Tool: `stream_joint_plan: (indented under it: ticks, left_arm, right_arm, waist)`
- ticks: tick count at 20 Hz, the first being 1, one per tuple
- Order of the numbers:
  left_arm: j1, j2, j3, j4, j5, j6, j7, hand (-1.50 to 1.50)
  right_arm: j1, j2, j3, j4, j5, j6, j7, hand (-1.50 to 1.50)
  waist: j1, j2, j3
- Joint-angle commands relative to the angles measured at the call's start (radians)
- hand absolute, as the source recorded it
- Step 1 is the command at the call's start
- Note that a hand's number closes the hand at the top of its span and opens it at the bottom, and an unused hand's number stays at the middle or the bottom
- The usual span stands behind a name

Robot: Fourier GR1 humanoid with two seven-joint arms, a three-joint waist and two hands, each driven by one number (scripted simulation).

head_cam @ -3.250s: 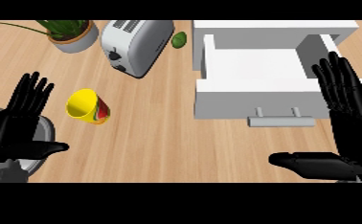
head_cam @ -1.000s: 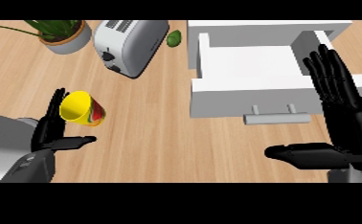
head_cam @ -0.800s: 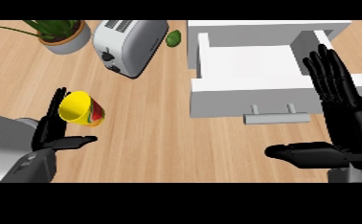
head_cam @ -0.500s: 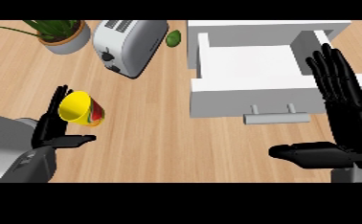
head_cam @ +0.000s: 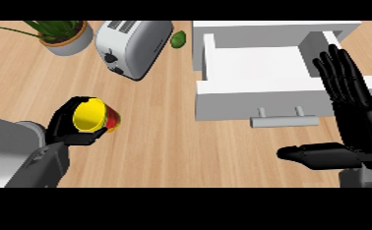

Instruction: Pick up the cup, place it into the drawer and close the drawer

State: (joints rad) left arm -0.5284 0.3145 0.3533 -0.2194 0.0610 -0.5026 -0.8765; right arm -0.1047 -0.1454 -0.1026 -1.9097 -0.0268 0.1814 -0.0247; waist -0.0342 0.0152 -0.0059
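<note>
A yellow cup with a red band sits at the lower left of the wooden counter, its mouth facing up. My left hand is curled round its left and near side. The white drawer stands pulled open at the right, its inside bare, with a grey bar handle on its front. My right hand rests open at the right edge beside the drawer, fingers up and thumb pointing left.
A silver toaster stands at the back, a potted plant to its left. A small green fruit lies between the toaster and the drawer. Bare wood runs between the cup and the drawer front.
My left hand has come in from the left and closed round the cup, which shifted slightly. The right hand has stayed in place.
</note>
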Motion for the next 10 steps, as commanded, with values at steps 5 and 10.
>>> stream_joint_plan:
  ticks: [5,10]
  left_arm:
    - [-0.017,-0.044,0.007,-0.06,0.034,-0.168,-0.125,1.5]
    - [0.016,-0.069,0.039,-0.085,0.062,-0.042,-0.19,1.5]
  right_arm:
    - [0.007,-0.004,-0.007,0.037,0.014,0.003,-0.037,-1.5]
    - [0.001,-0.024,-0.023,-0.022,-0.01,0.009,0.03,-1.5]
  waist:
    - [0.004,-0.003,0.002]
    - [0.007,-0.007,0.002]
